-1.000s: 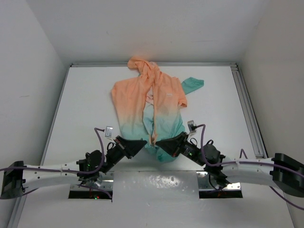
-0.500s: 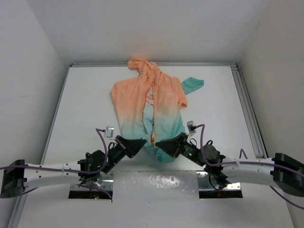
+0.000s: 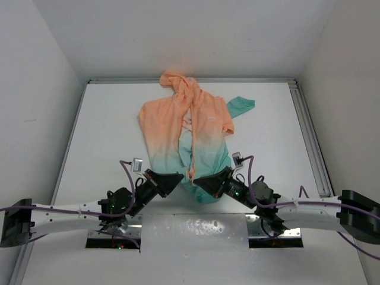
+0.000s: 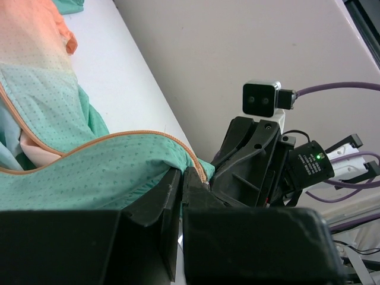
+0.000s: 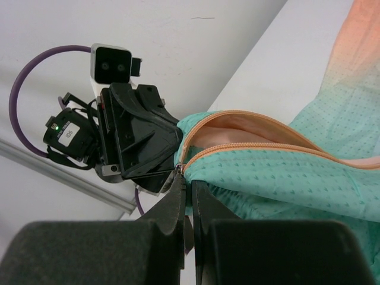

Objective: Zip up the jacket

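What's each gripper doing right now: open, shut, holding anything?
Left gripper: shut, pinching the jacket at its teal bottom edge.
Right gripper: shut on the jacket's bottom edge, at the lower end of the zipper.

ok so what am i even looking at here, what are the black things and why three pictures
Two robot arms are bolted to the near edge of a white table. The wide picture looks down from above and behind them. The other two come from a camera on each wrist, showing that arm's own black fingers at the bottom. On the table lies a jacket, peach-orange fading to teal, front zipper open. The left gripper and right gripper each pinch the teal hem beside the zipper's bottom end.
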Tool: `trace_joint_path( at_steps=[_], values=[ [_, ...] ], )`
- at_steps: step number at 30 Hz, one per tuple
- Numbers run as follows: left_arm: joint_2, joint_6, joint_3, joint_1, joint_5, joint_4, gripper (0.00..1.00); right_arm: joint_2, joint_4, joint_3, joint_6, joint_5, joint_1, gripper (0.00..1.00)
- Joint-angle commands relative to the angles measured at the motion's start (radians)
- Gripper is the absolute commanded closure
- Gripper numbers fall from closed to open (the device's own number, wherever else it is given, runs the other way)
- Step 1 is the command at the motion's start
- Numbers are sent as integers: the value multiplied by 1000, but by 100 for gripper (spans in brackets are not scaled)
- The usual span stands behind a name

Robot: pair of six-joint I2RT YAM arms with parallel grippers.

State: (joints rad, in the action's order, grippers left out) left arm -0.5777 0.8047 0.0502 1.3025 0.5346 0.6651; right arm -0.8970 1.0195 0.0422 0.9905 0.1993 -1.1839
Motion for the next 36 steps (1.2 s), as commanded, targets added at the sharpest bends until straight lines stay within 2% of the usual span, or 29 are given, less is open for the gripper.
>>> trace_joint_path(
  at_steps=[1, 25, 36],
  values=[
    [-5, -4, 5, 9, -12, 60, 100, 17, 44, -7, -12, 15, -8, 100],
    [-33, -6, -6, 14, -35, 97, 100, 15, 33, 1, -21, 37, -8, 100],
    [-51, -16, 3, 35, -1, 85, 100, 20, 10, 16, -21, 51, -8, 100]
  ],
)
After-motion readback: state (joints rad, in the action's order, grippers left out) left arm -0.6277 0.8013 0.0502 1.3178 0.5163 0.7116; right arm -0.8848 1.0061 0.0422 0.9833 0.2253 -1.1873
